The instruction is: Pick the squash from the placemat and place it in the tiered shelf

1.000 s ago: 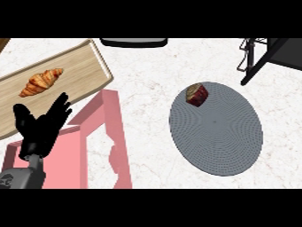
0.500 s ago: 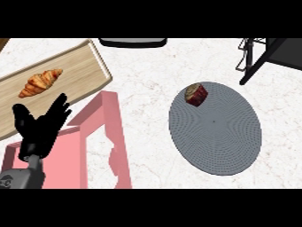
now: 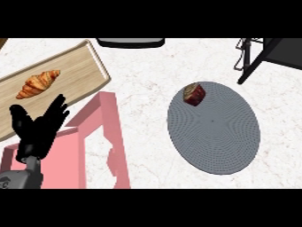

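A small dark red and tan squash [image 3: 194, 94] lies on the upper left part of the round grey placemat [image 3: 218, 133]. The black tiered shelf [image 3: 271, 55] shows only partly at the top right corner. My left hand [image 3: 39, 128] rests open at the lower left, fingers up, over a pink frame and far from the squash. The right hand is out of sight.
A wooden board [image 3: 55, 75] at the upper left carries a croissant [image 3: 38, 83]. A pink frame [image 3: 94, 146] stands at the lower left under my forearm. A dark object [image 3: 131, 42] sits at the top edge. White marble counter surrounds the placemat.
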